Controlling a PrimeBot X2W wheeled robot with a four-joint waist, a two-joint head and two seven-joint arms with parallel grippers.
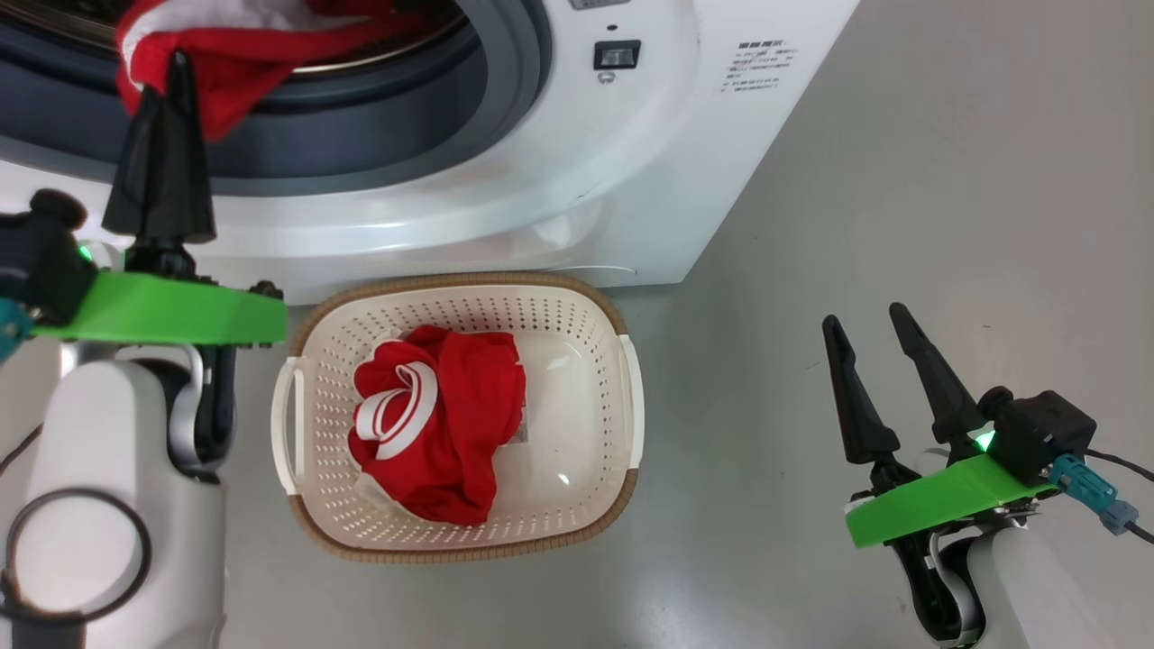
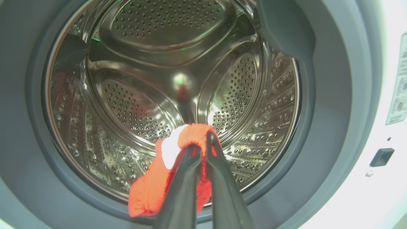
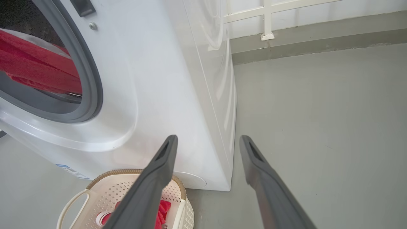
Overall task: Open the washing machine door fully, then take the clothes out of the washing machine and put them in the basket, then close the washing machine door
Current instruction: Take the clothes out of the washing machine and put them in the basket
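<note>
The white washing machine [image 1: 559,171] stands with its mouth uncovered; its door is out of view. My left gripper [image 1: 178,65] is shut on a red garment with a white patch [image 1: 239,63] at the grey gasket's lower lip. In the left wrist view, the left gripper [image 2: 202,142] pinches that garment [image 2: 148,190] in front of the bare steel drum [image 2: 143,105]. A second red and white garment [image 1: 451,406] lies in the cream basket [image 1: 577,451] on the floor below the machine. My right gripper [image 1: 865,317] hangs open and holds nothing, to the right of the basket.
Grey floor [image 1: 929,180] spreads wide to the right of the machine and around the basket [image 3: 95,192]. In the right wrist view, the right gripper [image 3: 208,139] points past the washer's corner [image 3: 222,127], towards a wall base with a white frame [image 3: 267,19].
</note>
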